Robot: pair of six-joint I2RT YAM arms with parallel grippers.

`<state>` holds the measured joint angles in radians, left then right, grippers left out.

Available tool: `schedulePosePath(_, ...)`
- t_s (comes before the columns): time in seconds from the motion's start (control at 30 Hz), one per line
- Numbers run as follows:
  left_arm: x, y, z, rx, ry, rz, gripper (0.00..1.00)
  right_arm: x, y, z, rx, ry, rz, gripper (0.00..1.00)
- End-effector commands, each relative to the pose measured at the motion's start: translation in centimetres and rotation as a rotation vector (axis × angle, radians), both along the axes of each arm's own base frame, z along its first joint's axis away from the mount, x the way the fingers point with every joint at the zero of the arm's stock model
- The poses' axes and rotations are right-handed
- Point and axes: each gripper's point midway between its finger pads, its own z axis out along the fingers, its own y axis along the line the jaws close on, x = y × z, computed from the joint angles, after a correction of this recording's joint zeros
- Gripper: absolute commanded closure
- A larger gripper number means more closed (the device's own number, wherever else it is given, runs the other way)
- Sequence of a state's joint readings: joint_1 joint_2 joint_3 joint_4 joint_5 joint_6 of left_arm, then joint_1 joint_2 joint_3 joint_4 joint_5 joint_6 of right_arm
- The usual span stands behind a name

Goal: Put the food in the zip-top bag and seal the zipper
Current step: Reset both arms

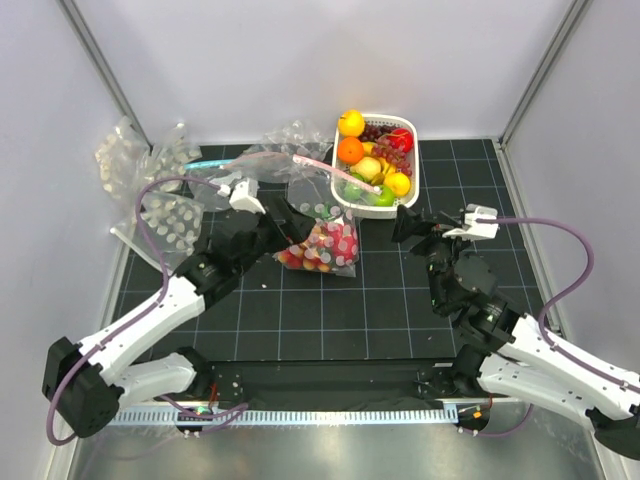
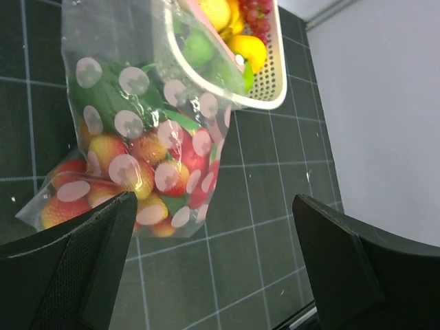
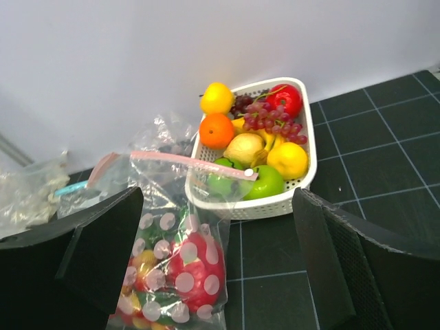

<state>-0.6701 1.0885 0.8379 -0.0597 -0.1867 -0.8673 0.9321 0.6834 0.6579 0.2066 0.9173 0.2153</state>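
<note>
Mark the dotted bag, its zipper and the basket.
dotted bag (image 3: 167,221), right wrist view, white dot on front wall.
zipper (image 3: 192,163), right wrist view, middle of pink strip.
basket (image 3: 289,199), right wrist view, front wall.

Dotted clear zip-top bag (image 1: 330,246) on the mat, food (image 3: 189,271) inside, pink zipper (image 3: 192,162) lying across basket rim

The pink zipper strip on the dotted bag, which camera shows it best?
Right wrist: the zipper runs full length, close and unobstructed, its end over the basket. Top external shows it small and thin. Left wrist shows mainly the filled lower part of the bag; the strip isn't clear there.
</note>
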Motion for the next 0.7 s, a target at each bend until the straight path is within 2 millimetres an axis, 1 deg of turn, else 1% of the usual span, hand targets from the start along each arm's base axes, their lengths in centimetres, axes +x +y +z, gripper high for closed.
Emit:
schedulePosePath(0.0,-2.2,0.9,1.7,0.085,-0.145,-0.063,0.0,0.0,-3.0,2.6,0.196,-0.022,-0.177,0.02)
schedulePosePath(0.03,-2.4,1.3,1.6,0.095,-0.163,-0.061,0.0,0.0,-3.1,2.6,0.209,-0.022,-0.18,0.01)
schedulePosePath(0.07,-2.6,1.8,2.4,0.077,-0.198,-0.05,0.0,-0.1,-2.7,2.9,0.205,-0.028,-0.147,0.0)
schedulePosePath(0.1,-3.1,1.6,2.5,0.079,-0.21,-0.078,0.0,-0.2,-2.3,3.1,0.188,-0.032,-0.112,0.01)
schedulePosePath(0.13,-3.3,1.8,2.7,0.101,-0.234,-0.091,0.0,-0.4,-1.9,3.3,0.113,-0.038,-0.073,0.01)
schedulePosePath(0.2,-3.5,2.3,4.3,0.066,-0.286,-0.069,0.0,-0.7,-1.9,3.6,0.09,-0.038,-0.046,0.0)
schedulePosePath(0.23,-3.7,2.4,4.1,0.067,-0.29,-0.071,0.0,-0.8,-2.1,3.5,0.081,-0.039,-0.049,0.0)
schedulePosePath(0.3,-4.0,2.6,4.7,0.045,-0.314,-0.07,0.0,-1.0,-2.4,2.8,0.082,-0.044,-0.056,0.01)
schedulePosePath(0.33,-4.2,2.7,4.6,0.041,-0.316,-0.072,0.0,-1.0,-2.6,2.6,0.092,-0.048,-0.06,0.0)
schedulePosePath(0.37,-4.2,2.7,4.7,0.033,-0.325,-0.071,0.0,-1.0,-2.5,1.9,0.092,-0.049,-0.06,0.0)
schedulePosePath(0.4,-4.3,2.8,4.8,0.028,-0.332,-0.071,0.0,-1.0,-2.5,1.7,0.098,-0.054,-0.057,0.01)
schedulePosePath(0.53,-4.6,3.0,5.3,0.011,-0.353,-0.068,0.0,-1.4,-2.5,2.1,0.124,-0.084,-0.029,0.01)
schedulePosePath(0.67,-4.5,3.2,5.2,0.009,-0.356,-0.057,0.0,-1.2,-2.8,2.0,0.12,-0.067,-0.061,0.0)
